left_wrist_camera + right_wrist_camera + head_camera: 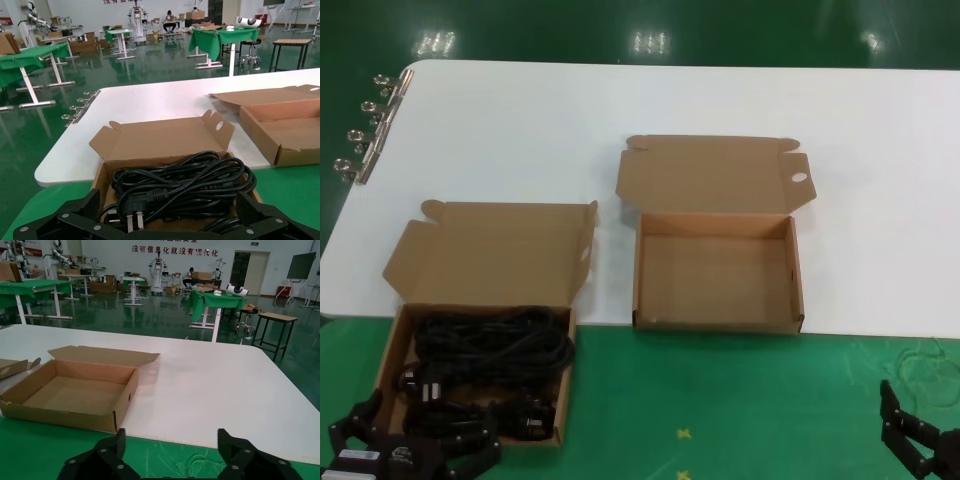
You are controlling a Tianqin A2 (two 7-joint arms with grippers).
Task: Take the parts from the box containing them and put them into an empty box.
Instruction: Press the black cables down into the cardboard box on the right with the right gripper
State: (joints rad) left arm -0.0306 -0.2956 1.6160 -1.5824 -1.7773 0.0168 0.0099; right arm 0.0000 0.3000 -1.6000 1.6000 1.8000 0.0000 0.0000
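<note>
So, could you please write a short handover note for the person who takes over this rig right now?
Left gripper: open, holding nothing, at the near edge of the box with cables.
Right gripper: open, holding nothing, low at the near right over the green mat, away from both boxes.
Power cables: all coiled inside the left box, a plug facing the left gripper.
Empty box: lid open, to the right, nothing inside.
Done: nothing moved yet.
Left: grasp each cable bundle and put it into the empty box.

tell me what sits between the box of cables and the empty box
Nothing. In the head view, only bare white table and green mat separate the box of cables from the empty box; they stand apart.
</note>
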